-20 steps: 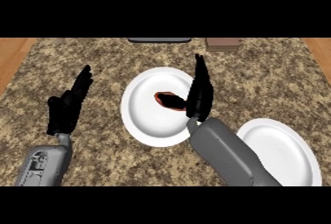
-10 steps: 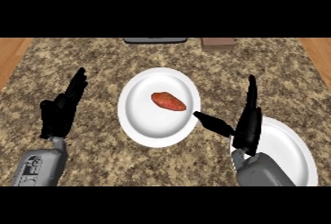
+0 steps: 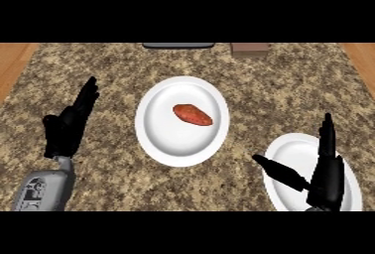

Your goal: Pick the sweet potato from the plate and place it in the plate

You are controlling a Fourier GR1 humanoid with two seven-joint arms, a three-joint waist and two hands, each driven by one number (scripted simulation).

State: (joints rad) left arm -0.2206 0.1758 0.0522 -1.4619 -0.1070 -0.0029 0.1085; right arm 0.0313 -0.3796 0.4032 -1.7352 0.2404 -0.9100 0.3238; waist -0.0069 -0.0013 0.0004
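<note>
An orange-red sweet potato lies near the middle of a white plate at the counter's centre. A second white plate sits at the lower right and holds nothing I can see. My right hand is open above that second plate, fingers straight up and thumb out to the left, well apart from the sweet potato. At the left, my left hand rests open with fingers up, off to the side of the centre plate.
The counter is speckled brown stone with wooden edges at both far corners. A dark flat object and a small brown block sit along the far edge.
My right hand has pulled back from over the sweet potato toward the lower right, ending above the second plate. The sweet potato stays on the centre plate. The left hand barely shifted.
</note>
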